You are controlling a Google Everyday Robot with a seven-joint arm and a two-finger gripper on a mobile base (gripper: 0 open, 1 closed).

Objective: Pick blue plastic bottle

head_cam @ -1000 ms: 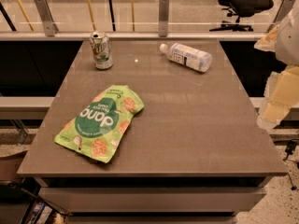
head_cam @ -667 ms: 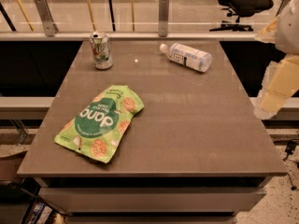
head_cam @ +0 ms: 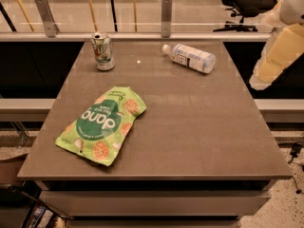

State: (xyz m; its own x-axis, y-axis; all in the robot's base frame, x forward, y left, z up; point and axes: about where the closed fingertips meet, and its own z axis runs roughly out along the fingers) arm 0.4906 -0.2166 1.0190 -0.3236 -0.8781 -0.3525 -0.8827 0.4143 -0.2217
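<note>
My gripper has lifted beside the table's right edge. It is fully open. The blue plastic bottle lies sideways at the far right, untouched and well apart from the gripper — approach barely begun.

Probably office, swivel chair beyond counter

Cream blocky gripper at right edge; white joint.
</note>
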